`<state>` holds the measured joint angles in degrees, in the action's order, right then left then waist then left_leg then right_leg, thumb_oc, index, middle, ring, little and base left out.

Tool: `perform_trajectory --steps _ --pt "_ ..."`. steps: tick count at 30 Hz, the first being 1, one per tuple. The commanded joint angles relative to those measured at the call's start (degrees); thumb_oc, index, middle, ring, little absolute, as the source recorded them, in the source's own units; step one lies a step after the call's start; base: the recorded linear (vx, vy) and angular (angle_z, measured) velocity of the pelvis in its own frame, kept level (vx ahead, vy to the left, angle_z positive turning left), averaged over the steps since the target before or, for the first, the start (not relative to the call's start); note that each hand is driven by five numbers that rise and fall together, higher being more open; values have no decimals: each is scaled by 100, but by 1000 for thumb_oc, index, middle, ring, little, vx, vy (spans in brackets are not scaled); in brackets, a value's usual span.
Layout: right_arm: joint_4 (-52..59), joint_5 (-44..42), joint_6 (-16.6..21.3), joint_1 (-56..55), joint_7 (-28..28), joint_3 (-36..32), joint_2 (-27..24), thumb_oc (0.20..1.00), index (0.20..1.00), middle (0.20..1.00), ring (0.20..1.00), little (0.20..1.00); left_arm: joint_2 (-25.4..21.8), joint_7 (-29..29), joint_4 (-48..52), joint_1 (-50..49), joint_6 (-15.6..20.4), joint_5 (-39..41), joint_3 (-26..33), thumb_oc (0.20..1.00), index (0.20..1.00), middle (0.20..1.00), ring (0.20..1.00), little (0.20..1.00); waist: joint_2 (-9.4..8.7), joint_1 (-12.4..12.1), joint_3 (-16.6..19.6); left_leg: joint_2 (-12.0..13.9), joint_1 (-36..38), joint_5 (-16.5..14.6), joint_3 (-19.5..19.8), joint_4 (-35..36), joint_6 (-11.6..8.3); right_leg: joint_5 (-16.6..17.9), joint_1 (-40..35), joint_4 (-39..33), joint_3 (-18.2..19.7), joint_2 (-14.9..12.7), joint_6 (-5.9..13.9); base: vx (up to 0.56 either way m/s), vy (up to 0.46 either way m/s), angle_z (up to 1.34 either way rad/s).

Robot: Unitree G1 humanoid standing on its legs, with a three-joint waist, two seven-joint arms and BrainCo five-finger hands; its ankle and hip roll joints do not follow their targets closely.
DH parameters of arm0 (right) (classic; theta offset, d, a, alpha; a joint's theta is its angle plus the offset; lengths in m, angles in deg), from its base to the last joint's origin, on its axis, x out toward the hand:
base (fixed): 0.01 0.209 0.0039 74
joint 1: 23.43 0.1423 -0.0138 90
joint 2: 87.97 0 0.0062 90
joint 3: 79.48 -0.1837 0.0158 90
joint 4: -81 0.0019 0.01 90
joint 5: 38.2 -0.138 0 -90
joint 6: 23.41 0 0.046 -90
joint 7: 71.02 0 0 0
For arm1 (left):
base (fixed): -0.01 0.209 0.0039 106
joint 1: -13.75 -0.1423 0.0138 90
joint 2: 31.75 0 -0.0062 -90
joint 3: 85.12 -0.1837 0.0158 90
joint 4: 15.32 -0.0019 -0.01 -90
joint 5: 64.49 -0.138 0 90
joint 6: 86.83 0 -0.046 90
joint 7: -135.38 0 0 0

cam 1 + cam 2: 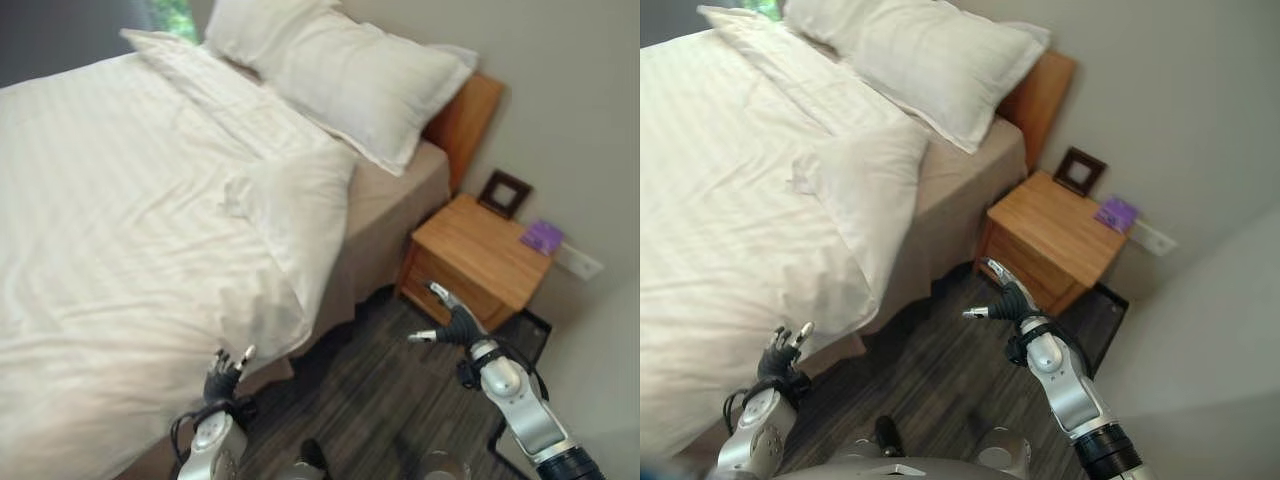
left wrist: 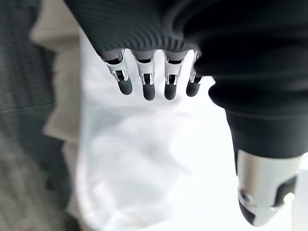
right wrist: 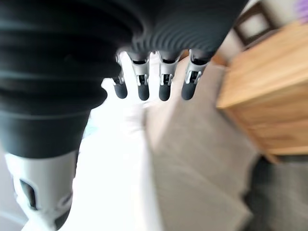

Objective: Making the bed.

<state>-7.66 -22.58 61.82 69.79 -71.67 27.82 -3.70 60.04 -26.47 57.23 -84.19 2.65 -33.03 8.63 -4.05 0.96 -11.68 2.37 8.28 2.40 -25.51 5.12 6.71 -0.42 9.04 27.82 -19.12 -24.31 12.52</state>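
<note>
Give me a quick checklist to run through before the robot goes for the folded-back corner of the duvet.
1. Left hand free: ok, fingers relaxed, holding nothing, at the bed's near edge.
2. Right hand free: ok, open, hovering over the dark floor beside the nightstand.
3. Duvet flat: not ok, a corner is folded back, baring the mattress side.
4. Pillows in place: ok, at the headboard.
5. Nightstand items clear of the right arm: ok, picture frame and purple item sit at the back.
6. Far side of duvet: cannot tell.
</note>
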Motion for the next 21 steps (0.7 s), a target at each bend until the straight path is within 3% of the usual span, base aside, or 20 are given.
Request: perform_trajectory --steps 1,2,4,5,8,10,12,15,17,18,20,21 --pt "199 -318 222 496 -143 -310 48 1000 1000 1000 1000 1000 -250 143 641 131 288 373 15 1000 1000 1000 1000 1000 -215 121 -245 608 -116 138 47 -13 -1111 516 -867 -1947 884 644 30 466 -267 83" --pt "266 -372 238 433 -156 -409 12 1000 1000 1000 1000 1000 -267 160 741 171 383 455 21 1000 1000 1000 1000 1000 -243 271 -205 629 -154 97 286 -12 -1154 373 -817 -2408 1572 941 -1 335 -127 71" --pt "295 -537 243 410 -173 -463 3 1000 1000 1000 1000 1000 -337 155 914 295 458 503 100 1000 1000 1000 1000 1000 -274 307 -178 572 -146 8 631 -12 -1204 405 -682 -2820 1957 1170 -20 325 -71 132" --pt "271 -589 262 502 -215 -405 31 1000 1000 1000 1000 1000 -375 180 1039 381 516 489 134 1000 1000 1000 1000 1000 -270 277 -166 548 -203 -27 779 -12 -1236 542 -518 -3042 1831 1158 -7 255 -90 164" --pt "204 -587 282 683 -243 -307 37 1000 1000 1000 1000 1000 -523 200 1269 567 592 344 186 1000 1000 1000 1000 1000 -274 314 -199 447 -106 -154 1104 -12 -1239 767 -88 -3212 1939 1279 31 252 -68 89" --pt "22 -438 283 895 -267 -186 -27 1000 1000 1000 1000 1000 -606 174 1419 707 681 187 199 1000 1000 1000 1000 1000 -293 238 -232 325 12 -253 1261 -12 -1223 831 -191 -3243 1734 1251 35 198 -106 82" --pt "12 -432 291 1018 -250 -208 -132 1000 1000 1000 1000 1000 -631 149 1418 717 705 173 240 1000 1000 1000 1000 1000 -299 227 -237 273 63 -280 1303 -12 -1221 887 -250 -3251 1782 1243 29 131 -99 39" --pt "-162 -534 256 1262 -158 -205 -336 1000 1000 1000 1000 1000 -742 -16 1380 558 656 -67 393 1000 1000 1000 1000 1000 -72 174 -112 186 312 -411 1511 -29 -1173 887 -580 -3194 1518 1240 -98 295 -125 22" --pt "-174 -578 255 1346 -119 -236 -466 1000 1000 1000 1000 1000 -777 -75 1341 504 661 -46 427 1000 1000 1000 1000 1000 -14 120 -129 142 188 -643 1548 -766 -1232 774 -859 -3221 1221 1168 -202 167 -161 28" --pt "-165 -563 256 1432 -113 -251 -565 1000 1000 1000 1000 1000 -804 -86 1326 527 671 26 430 1000 1000 1000 1000 1000 -34 78 -203 189 -151 -741 1479 -1351 -1337 670 -1032 -3254 1003 1091 -304 50 -177 51" --pt "-227 -486 254 1580 -190 -338 -768 1000 1000 1000 1000 1000 -859 -105 1288 642 693 165 395 1000 1000 1000 1000 1000 -14 82 -355 610 -744 -366 1029 -2095 -1589 478 -1319 -3282 514 1011 -392 -12 -110 112" --pt "-284 -355 217 1654 -251 -358 -902 1000 1000 1000 1000 1000 -900 -125 1278 700 669 140 366 1000 1000 1000 1000 1000 -2 55 -412 789 -932 -128 615 -2008 -1647 405 -1410 -3282 355 988 -391 30 -46 145"
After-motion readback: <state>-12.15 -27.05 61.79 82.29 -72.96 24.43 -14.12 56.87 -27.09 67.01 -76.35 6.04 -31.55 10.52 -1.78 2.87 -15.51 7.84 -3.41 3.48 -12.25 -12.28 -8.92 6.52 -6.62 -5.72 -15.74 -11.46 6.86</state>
